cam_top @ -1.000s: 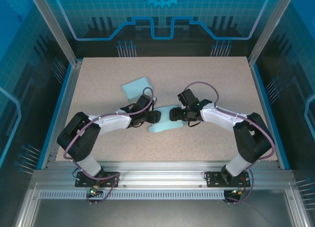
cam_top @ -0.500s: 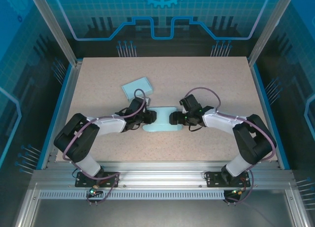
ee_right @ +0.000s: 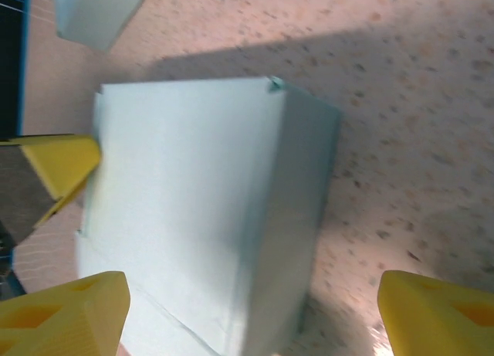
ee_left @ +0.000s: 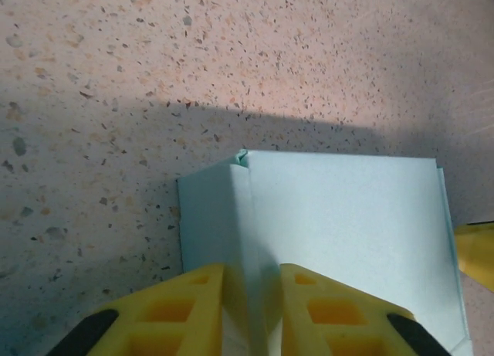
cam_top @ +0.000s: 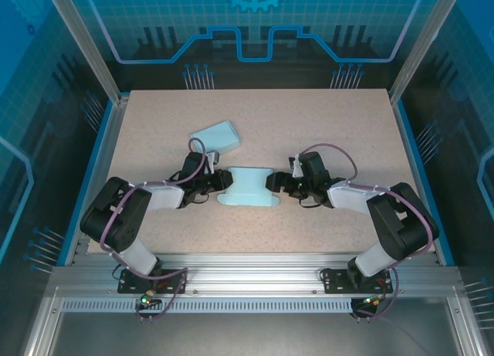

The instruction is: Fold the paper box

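Pincer of the left arm (ee_left: 251, 293) clenches a fold of the pale blue paper box (ee_left: 347, 225). Right pincer (ee_right: 253, 298) gapes released at its other end.

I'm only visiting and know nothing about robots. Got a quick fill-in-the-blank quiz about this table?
1. The paper box between the arms is light ____.
2. The jaws pinching its wall belong to the ____ arm.
3. On the right arm, the jaws stand wide ____.
Missing words: blue; left; open.
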